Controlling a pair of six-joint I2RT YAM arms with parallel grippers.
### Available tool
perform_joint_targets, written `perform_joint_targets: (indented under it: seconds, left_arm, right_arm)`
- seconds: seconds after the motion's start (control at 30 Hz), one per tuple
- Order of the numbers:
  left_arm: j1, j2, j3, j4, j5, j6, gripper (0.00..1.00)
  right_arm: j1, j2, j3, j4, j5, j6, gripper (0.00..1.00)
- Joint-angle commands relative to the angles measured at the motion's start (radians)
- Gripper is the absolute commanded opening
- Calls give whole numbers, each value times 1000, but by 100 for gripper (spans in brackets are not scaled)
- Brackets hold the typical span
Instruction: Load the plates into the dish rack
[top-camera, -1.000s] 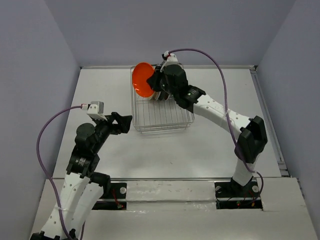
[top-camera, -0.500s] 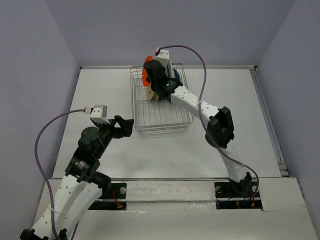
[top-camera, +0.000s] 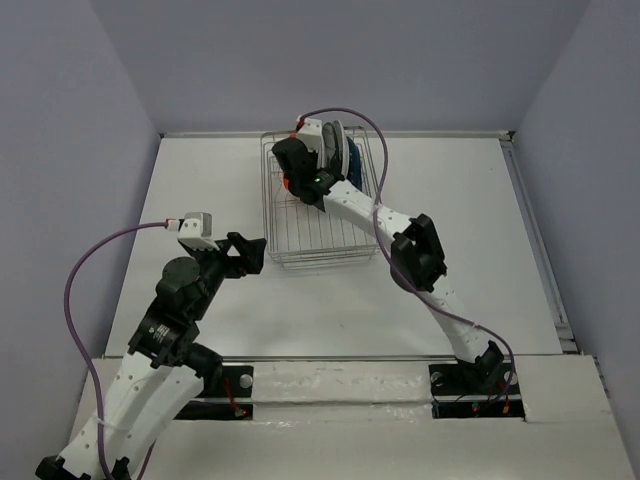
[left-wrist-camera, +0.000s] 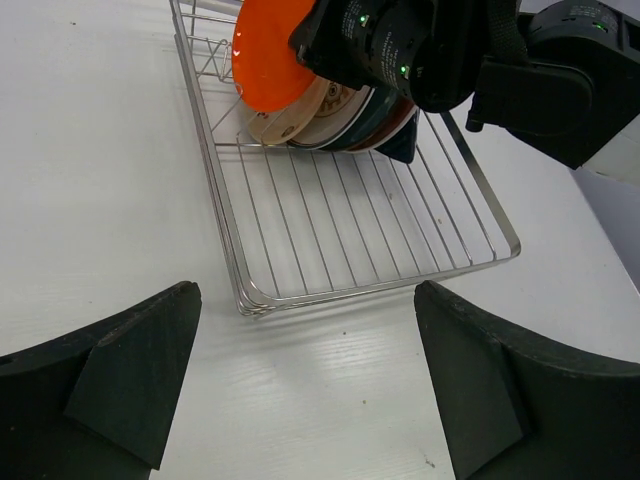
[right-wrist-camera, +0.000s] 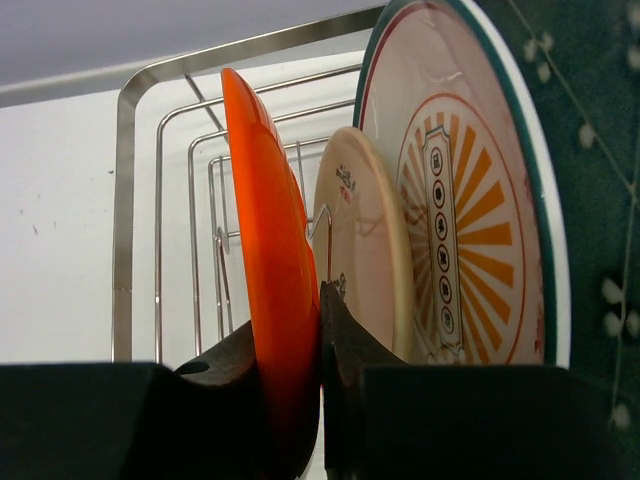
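Observation:
The dish rack (top-camera: 322, 236) stands at the back of the table, with several plates (top-camera: 335, 146) upright at its far end. My right gripper (right-wrist-camera: 322, 300) is shut on the rim of the glossy orange plate (right-wrist-camera: 272, 260). It holds the plate on edge inside the rack, next to the cream plate (right-wrist-camera: 372, 240). Behind that stand the sunburst plate (right-wrist-camera: 470, 200) and a dark teal-grey plate (right-wrist-camera: 590, 150). The left wrist view shows the orange plate (left-wrist-camera: 268, 50) at the front of the row. My left gripper (left-wrist-camera: 305, 295) hangs open over the table, just before the rack's near left corner (left-wrist-camera: 245, 300).
The rack's near half (left-wrist-camera: 340, 220) holds only bare wires. White table (top-camera: 200, 180) lies to the left of the rack and more of it (top-camera: 460, 190) to the right. A raised ledge (top-camera: 340, 365) runs along the near edge by the arm bases.
My right arm has swung the orange plate from the rack's far left edge into the rack, turning it on edge beside the cream plate. The left arm has barely shifted and stays open.

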Motion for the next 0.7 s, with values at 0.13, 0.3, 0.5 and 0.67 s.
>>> perform_joint_targets:
  seconds: [0.13,0.3,0.5,0.67]
  left_arm:
    - [-6,-4,38,39,-22,-4,99]
    - [-4,-1,38,40,-36,-1,99]
    - [9,-12,36,47,-54,5,99]
    - [23,-42,26,57,-68,11,99]
  right_arm:
    - [34,34,61,13,21,-22,7]
    - [34,-5,49,16,-25,-35,45]
    - [43,-129,-3,42,-54,-81,69]
    - [54,-405,-260,120,-108,-115,68]
